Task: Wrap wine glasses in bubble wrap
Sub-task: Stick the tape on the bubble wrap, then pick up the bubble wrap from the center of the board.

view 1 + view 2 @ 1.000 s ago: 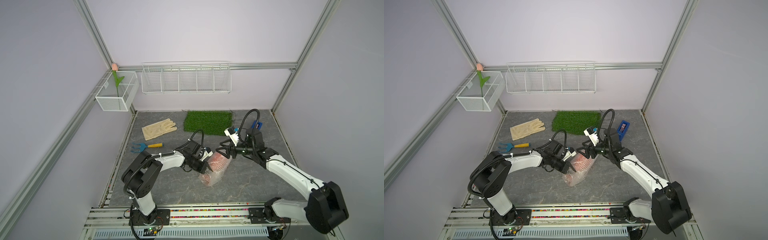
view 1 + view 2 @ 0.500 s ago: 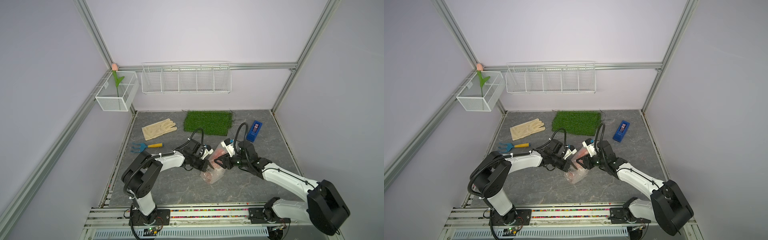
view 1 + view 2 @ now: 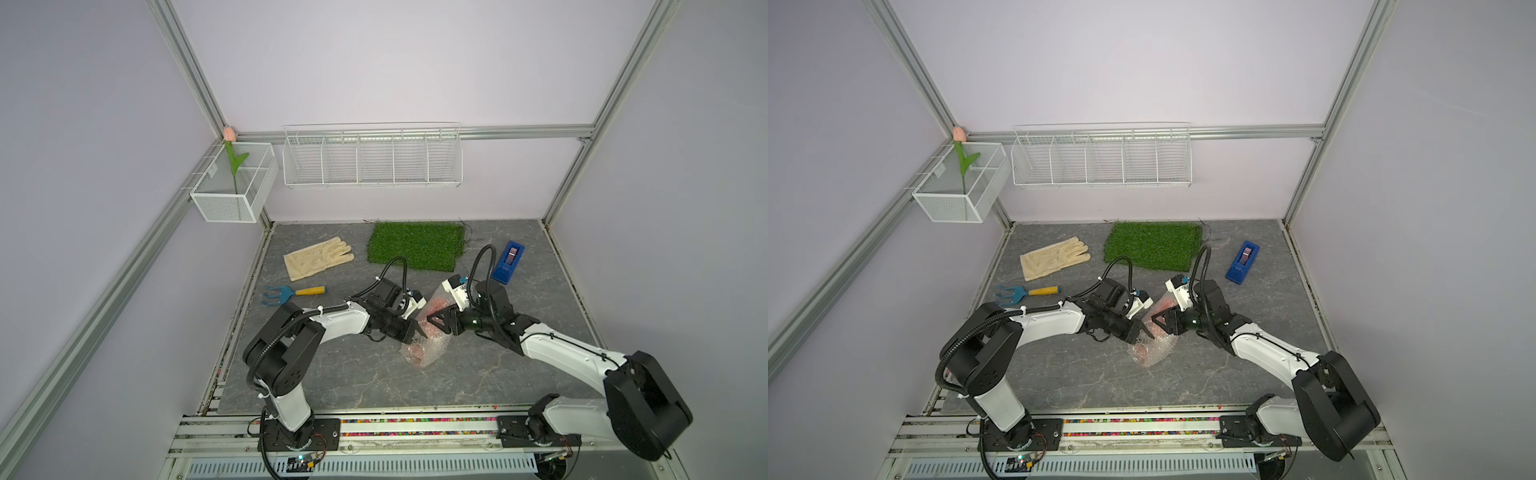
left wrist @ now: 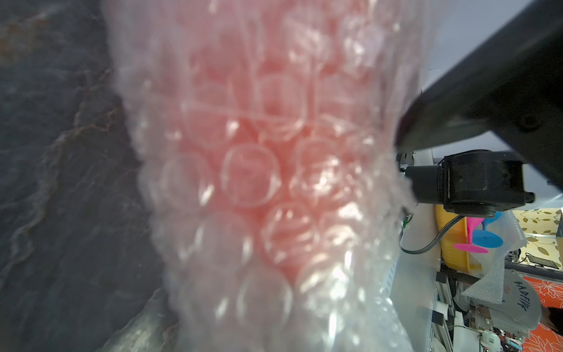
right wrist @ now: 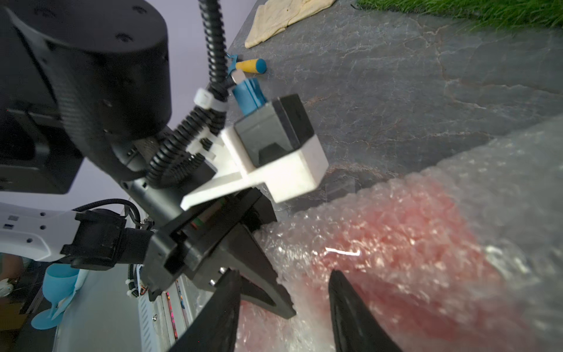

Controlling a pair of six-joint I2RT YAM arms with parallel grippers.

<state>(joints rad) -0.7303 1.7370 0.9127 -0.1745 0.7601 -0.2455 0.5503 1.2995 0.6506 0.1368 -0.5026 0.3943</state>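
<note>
Red-orange goblet [image 3: 436, 306] lies rolled inside the bubble wrap [image 3: 428, 351], at centre frame in both top views, on the grey stone-pattern table [image 3: 332, 374]. The bundle lies on a slant. Its upper end points toward the turf and its lower end is crumpled flat on the table. Pink shows through the film at both ends. The left wrist view is filled by blurred bubbles with pink behind them.

Left gripper [image 3: 417, 332] reaches the bundle from frame left, tips against its middle. Its fingers [image 5: 262, 274] stand apart, so it is open, with the wrapped bundle at or between them.

Right gripper [image 3: 436, 324] meets the bundle from frame right. Its fingers [image 5: 350, 311] stand apart at the lower edge of the right wrist view, with the wrapped goblet showing in the gap. It is open; whether the tips touch the film cannot be told.

Around:
- Green turf mat [image 3: 415, 245], above centre.
- Cream glove [image 3: 318, 259], left of the turf.
- Blue hand rake [image 3: 291, 293] with a yellow handle, below the glove.
- Blue dispenser [image 3: 509, 262], right of the turf.
- White wire rack [image 3: 372, 156], on the back wall.
- White mesh box [image 3: 232, 199] holding a tulip [image 3: 229, 134], upper left.
</note>
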